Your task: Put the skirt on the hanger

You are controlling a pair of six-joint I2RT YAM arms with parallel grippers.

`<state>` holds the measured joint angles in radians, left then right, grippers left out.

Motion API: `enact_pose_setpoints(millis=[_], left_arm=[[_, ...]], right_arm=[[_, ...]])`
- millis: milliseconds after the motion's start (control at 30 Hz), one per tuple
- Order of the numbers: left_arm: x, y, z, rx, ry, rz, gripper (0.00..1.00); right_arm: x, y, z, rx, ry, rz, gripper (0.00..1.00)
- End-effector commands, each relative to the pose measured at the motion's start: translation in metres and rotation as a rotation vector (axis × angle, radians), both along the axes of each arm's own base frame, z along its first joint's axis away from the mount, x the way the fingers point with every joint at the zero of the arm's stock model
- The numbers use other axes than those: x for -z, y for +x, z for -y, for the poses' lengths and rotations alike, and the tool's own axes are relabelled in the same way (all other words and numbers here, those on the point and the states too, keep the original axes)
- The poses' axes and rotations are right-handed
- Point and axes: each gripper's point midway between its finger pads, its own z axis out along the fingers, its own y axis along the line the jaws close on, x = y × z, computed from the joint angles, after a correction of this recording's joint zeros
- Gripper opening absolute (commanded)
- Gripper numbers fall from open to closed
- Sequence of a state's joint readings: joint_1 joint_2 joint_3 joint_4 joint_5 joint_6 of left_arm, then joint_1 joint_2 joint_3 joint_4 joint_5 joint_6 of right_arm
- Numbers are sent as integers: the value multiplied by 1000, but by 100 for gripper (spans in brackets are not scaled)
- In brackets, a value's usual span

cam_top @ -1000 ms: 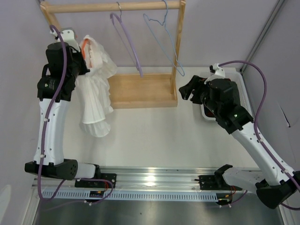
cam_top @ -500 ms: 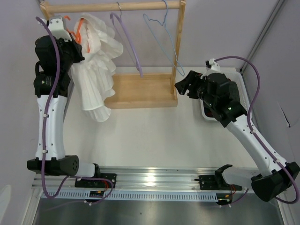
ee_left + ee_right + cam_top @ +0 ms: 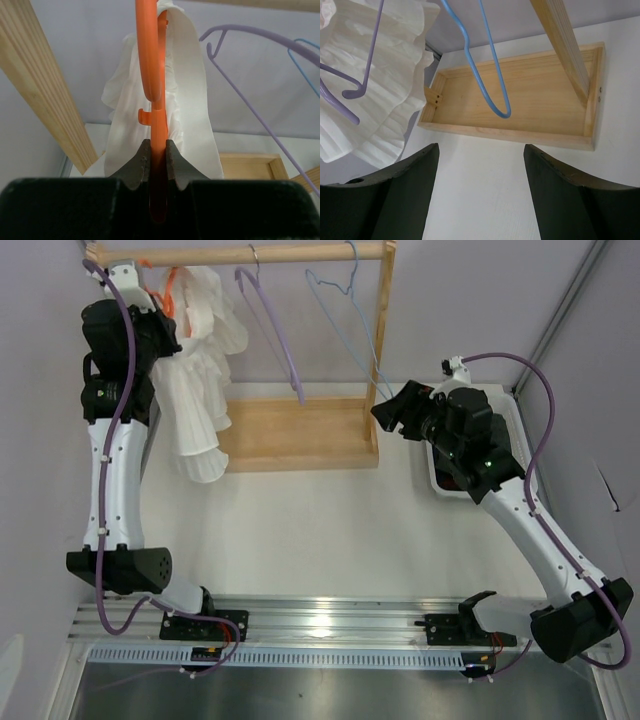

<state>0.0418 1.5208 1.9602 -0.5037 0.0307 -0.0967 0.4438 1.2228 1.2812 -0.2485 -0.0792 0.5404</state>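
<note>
Two dark fingers of the left gripper (image 3: 157, 146) pinch the body of the orange hanger (image 3: 152, 75) well below its hook, clenched tight on the plastic. The skirt (image 3: 192, 100) is draped on that hanger, its white frills falling beside the arm, up at the left end of the wooden rail (image 3: 250, 254). I judge the dressing done and the hanging in hand. Whether the hook sits over the rail I cannot tell, so the next move calls for seating it there, then letting go gently. The right gripper (image 3: 480, 150) hangs spread wide and empty above the wooden base (image 3: 530, 105), near the blue hanger (image 3: 506, 113) and lilac hanger (image 3: 370, 55). Below lies a white table (image 3: 330, 530); pale grey walls close in the rack.
</note>
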Motion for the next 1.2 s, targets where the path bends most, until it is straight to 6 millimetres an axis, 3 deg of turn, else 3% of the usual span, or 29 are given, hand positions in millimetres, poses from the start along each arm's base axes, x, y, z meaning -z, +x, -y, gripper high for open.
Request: enact_pose_setpoints(millis=[0, 167, 700, 967, 1167], left_arm=[[-82, -19, -5, -16, 0, 267, 0], [-96, -25, -7, -35, -8, 313, 0], [-90, 17, -14, -66, -25, 283, 0], [-66, 43, -17, -75, -17, 231, 0], [-43, 51, -17, -65, -16, 173, 0]], right_arm=[[-22, 3, -7, -31, 52, 62, 75], [-23, 3, -9, -41, 62, 65, 74], [-35, 4, -13, -59, 70, 76, 74], [-35, 1, -9, -55, 58, 78, 74], [-33, -1, -8, -52, 55, 73, 74]])
